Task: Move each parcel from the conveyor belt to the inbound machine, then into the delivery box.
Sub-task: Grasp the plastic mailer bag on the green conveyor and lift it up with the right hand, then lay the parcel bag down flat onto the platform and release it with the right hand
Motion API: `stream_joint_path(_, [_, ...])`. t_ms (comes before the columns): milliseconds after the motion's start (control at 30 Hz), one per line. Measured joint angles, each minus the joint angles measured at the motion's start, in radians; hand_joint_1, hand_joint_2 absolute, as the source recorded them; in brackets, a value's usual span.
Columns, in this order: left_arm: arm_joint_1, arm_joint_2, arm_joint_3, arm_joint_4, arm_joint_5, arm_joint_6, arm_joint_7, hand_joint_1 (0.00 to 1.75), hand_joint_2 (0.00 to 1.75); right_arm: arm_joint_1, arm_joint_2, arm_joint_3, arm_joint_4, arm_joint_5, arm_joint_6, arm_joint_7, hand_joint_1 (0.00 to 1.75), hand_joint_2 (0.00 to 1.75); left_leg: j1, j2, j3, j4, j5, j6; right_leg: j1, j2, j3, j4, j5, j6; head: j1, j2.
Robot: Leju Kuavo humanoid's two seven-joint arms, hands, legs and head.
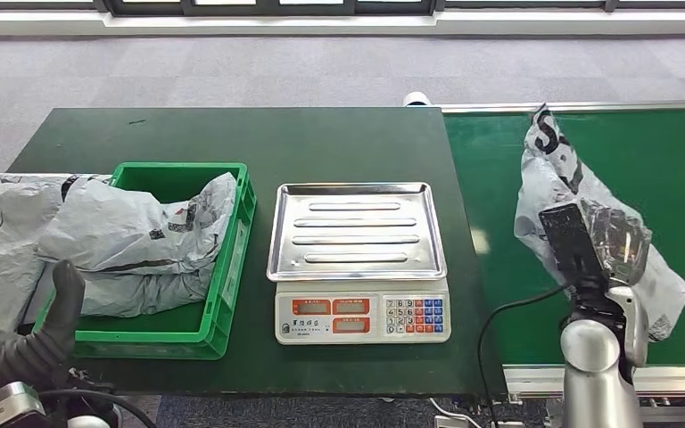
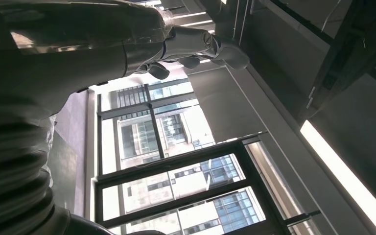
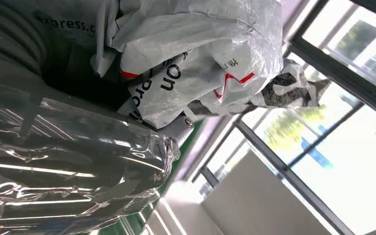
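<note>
We've got the right hand (image 1: 608,239) clamped on the parcel (image 1: 560,192) held in the air above the conveyor belt (image 1: 678,178); scale (image 1: 359,259) sits well to its left.

Close in front of your right wrist camera you have the right hand (image 3: 73,171), wrapped in crinkled clear plastic that catches bright streaks of light, so you cannot tell how its fingers lie. Pressed right against it is a crumpled white parcel (image 3: 200,54) with black lettering and red marks; a twisted, dark-printed end of the bag sticks out away from the hand. A grey ribbed cover (image 3: 10,29) sits at the near edge, partly tucked behind the bag. Just past the hand you can see a strip of green surface (image 3: 196,139). Beyond the parcel, large dark-framed windows (image 3: 323,63) glow with daylight.
</note>
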Motion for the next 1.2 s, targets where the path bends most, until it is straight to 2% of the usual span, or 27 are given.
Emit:
stream_joint_path(267, [0.003, -0.008, 0.005, -0.005, 0.002, 0.000, -0.002, 0.00, 1.75, 0.060, 0.030, 0.000, -0.157, 0.033, -0.058, -0.026, 1.75, 1.75, 0.000, 0.000, 0.000, 0.000, 0.000, 0.000, 0.000, 0.000, 0.000, 0.000, 0.000, 0.000, 0.000, 0.000])
stream_joint_path(400, [0.003, -0.010, 0.005, -0.005, 0.015, 0.000, -0.010, 0.00, 1.75, 0.079, 0.037, 0.018, -0.201, 0.079, -0.045, -0.048, 1.75, 1.75, 0.000, 0.001, -0.006, 0.000, -0.002, 0.000, 0.000, 0.000, 0.001, 0.000, -0.001, -0.001, 0.000, 0.000])
stream_joint_path(533, [-0.004, -0.010, 0.005, 0.002, 0.029, 0.000, -0.015, 0.00, 1.75, 0.051, 0.033, 0.121, -0.196, 0.128, 0.022, -0.057, 1.75, 1.75, 0.000, 0.005, -0.005, 0.000, -0.003, -0.001, 0.001, 0.002, 0.000, 0.000, -0.002, -0.002, 0.000, 0.000])
stream_joint_path(700, [-0.015, -0.010, 0.005, 0.018, 0.036, 0.000, -0.019, 0.00, 1.75, 0.020, 0.028, 0.227, -0.167, 0.146, 0.034, -0.048, 1.75, 1.75, 0.001, 0.001, 0.001, 0.000, -0.001, -0.001, 0.001, 0.001, 0.001, 0.001, 0.000, -0.002, 0.000, 0.000])
stream_joint_path(867, [-0.034, -0.006, 0.003, 0.037, 0.041, 0.000, -0.017, 0.00, 1.75, -0.034, 0.019, 0.332, -0.085, 0.214, 0.104, -0.047, 1.75, 1.75, 0.001, 0.004, 0.001, 0.000, -0.002, -0.002, 0.001, 0.004, 0.001, 0.001, 0.000, -0.002, 0.000, 0.000])
stream_joint_path(1000, [-0.057, -0.005, -0.008, 0.064, 0.018, 0.000, -0.007, 0.00, 1.75, -0.096, 0.027, 0.476, 0.067, 0.316, 0.101, -0.002, 1.75, 1.75, 0.002, 0.005, 0.002, 0.000, -0.001, -0.003, 0.002, 0.004, 0.001, 0.001, 0.000, -0.003, 0.000, 0.000])
stream_joint_path(1100, [-0.068, -0.005, -0.014, 0.080, 0.011, 0.000, -0.004, 0.00, 1.75, -0.121, 0.038, 0.560, 0.158, 0.329, 0.092, 0.014, 1.75, 1.75, 0.002, 0.004, 0.003, 0.000, -0.001, -0.003, 0.002, 0.004, 0.001, 0.001, 0.000, -0.003, 0.000, 0.000])
stream_joint_path(1200, [-0.073, -0.004, -0.018, 0.091, 0.010, 0.000, 0.000, 0.00, 1.75, -0.138, 0.042, 0.604, 0.212, 0.323, 0.096, 0.018, 1.75, 1.75, 0.003, 0.003, 0.002, 0.000, -0.001, -0.004, 0.002, 0.004, 0.001, 0.001, 0.000, -0.003, 0.000, 0.000])
